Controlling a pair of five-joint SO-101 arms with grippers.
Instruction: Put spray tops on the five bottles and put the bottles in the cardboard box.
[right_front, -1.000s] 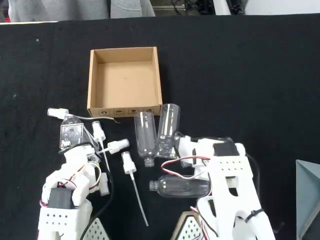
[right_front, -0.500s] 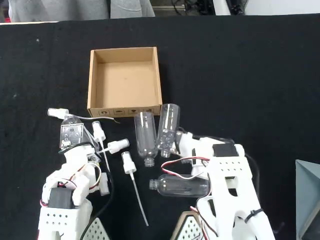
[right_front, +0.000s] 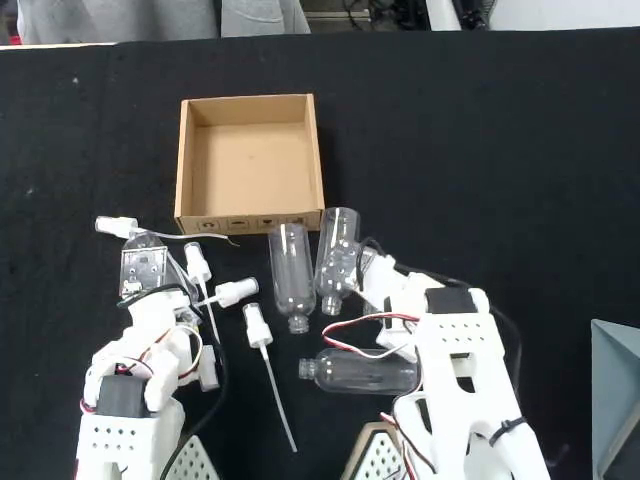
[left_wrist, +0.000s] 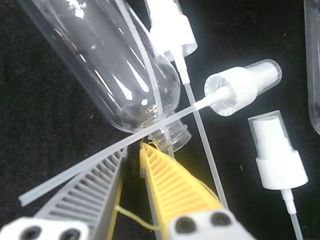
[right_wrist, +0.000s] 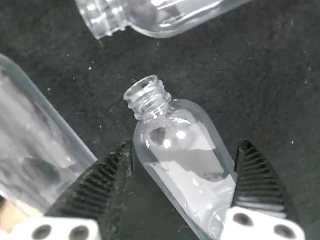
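High view: the cardboard box (right_front: 313, 150) stands open on the black table (right_front: 520, 150). Just in front of its right front corner two clear bottles lie side by side, necks pointing away from the box: the inner bottle (right_front: 290, 268) and the outer bottle (right_front: 337, 250). The right gripper (right_front: 368, 276) sits at the outer bottle's side. A crosswise bottle (right_front: 365, 373) lies nearer the arms, just beside the right arm (right_front: 460, 380). A fourth bottle (right_front: 143, 262) lies just ahead of the left arm (right_front: 130, 385). Four spray tops lie loose on the cloth between that bottle and the inner bottle: a far spray top (right_front: 115, 225) near the box's left front corner, then a second spray top (right_front: 197, 262), a third spray top (right_front: 236, 292) and a long-tubed spray top (right_front: 257, 327)

Left wrist view: the left gripper (left_wrist: 138, 147), one finger grey and one yellow, has its tips drawn almost together with nothing plainly caught between them. They sit right at the neck of a clear bottle (left_wrist: 110, 65). A thin dip tube from a capped spray top (left_wrist: 240, 87) crosses over the grey finger

Right wrist view: the right gripper (right_wrist: 186, 149) is spread wide, its black fingers (right_wrist: 95, 185) on either side of an uncapped bottle (right_wrist: 185, 150) lying on the cloth; whether they touch it I cannot tell
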